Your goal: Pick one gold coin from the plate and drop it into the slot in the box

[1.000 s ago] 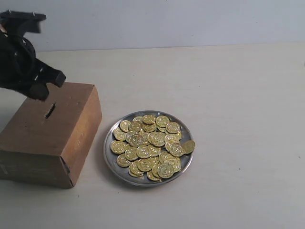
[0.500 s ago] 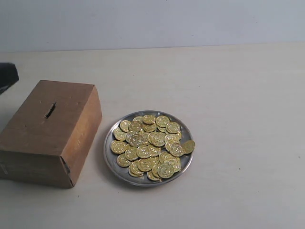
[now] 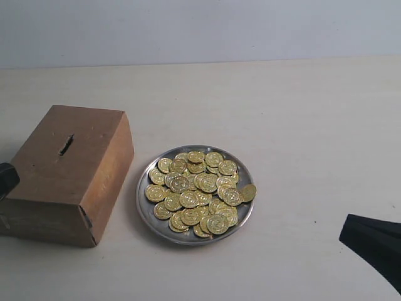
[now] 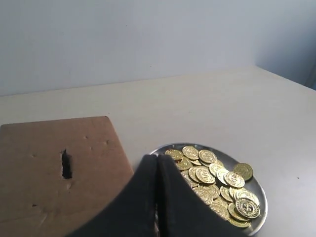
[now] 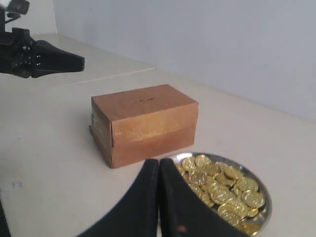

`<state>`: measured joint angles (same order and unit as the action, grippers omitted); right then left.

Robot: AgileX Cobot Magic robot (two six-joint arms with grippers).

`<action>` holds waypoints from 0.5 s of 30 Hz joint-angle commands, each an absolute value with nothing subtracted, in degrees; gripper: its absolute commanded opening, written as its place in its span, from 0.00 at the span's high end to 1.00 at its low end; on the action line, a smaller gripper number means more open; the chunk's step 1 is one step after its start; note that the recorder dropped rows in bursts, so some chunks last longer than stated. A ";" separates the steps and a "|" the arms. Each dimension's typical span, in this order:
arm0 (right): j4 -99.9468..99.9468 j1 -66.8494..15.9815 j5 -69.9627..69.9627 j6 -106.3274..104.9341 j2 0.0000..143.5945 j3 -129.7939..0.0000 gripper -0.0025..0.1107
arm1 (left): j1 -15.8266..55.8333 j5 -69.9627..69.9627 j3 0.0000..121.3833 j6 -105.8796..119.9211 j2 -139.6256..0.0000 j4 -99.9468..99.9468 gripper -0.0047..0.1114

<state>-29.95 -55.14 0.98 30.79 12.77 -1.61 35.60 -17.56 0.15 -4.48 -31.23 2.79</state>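
Note:
The brown box (image 3: 69,175) stands on the table at the left, its dark slot (image 3: 66,145) in the top face. Right of it sits the silver plate (image 3: 143,204), heaped with gold coins (image 3: 197,191); one coin (image 3: 249,192) leans on the far right rim. My left gripper (image 4: 158,159) is shut with nothing between its fingers and looks over the box (image 4: 54,173), slot (image 4: 64,164) and coins (image 4: 217,180). My right gripper (image 5: 159,163) is also shut and empty, facing the box (image 5: 143,121) and plate (image 5: 265,190).
In the exterior view only a black sliver of the left gripper (image 3: 5,180) shows at the left edge beside the box. The right gripper (image 3: 376,248) pokes in at the lower right corner. The left arm (image 5: 42,59) hangs beyond the box in the right wrist view.
The left gripper has left its place above the box's slot and withdrawn to the left edge. The right gripper has come into the lower right corner. Box, plate and coins have not moved.

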 commanded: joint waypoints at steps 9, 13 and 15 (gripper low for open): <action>-26.88 -55.17 0.44 33.07 12.49 0.00 0.98 | 35.95 -15.12 0.00 -3.68 -30.61 -1.57 0.96; -26.89 -55.17 2.71 32.98 12.49 0.00 0.98 | 35.95 -12.96 0.00 -3.48 -30.61 -1.57 0.96; -25.48 -55.17 4.25 35.35 12.49 0.00 0.98 | 35.95 -12.81 0.00 -3.46 -30.61 -1.57 0.96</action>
